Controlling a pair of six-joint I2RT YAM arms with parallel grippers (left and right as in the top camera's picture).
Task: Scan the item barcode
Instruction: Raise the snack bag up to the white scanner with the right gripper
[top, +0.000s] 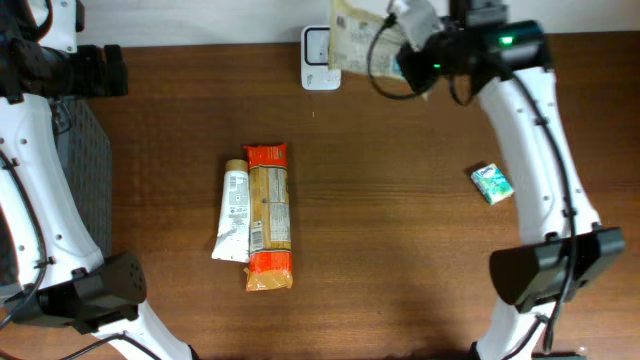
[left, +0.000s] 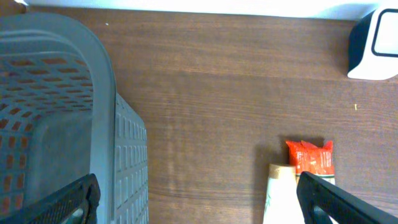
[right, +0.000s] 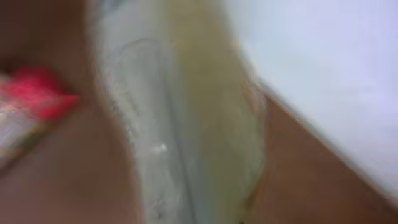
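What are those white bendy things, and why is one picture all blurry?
They are two robot arms at a wooden table. One picture comes from above; the others come from little cameras on each arm's wrist. The right tool is shut on a pale packet, held up by the white scanner at the table's back edge. That packet fills the right wrist camera, and the arm is moving fast, so it blurs. The left tool is open and empty, beside a grey basket. On the table lie a white tube, an orange packet and a small green pack.
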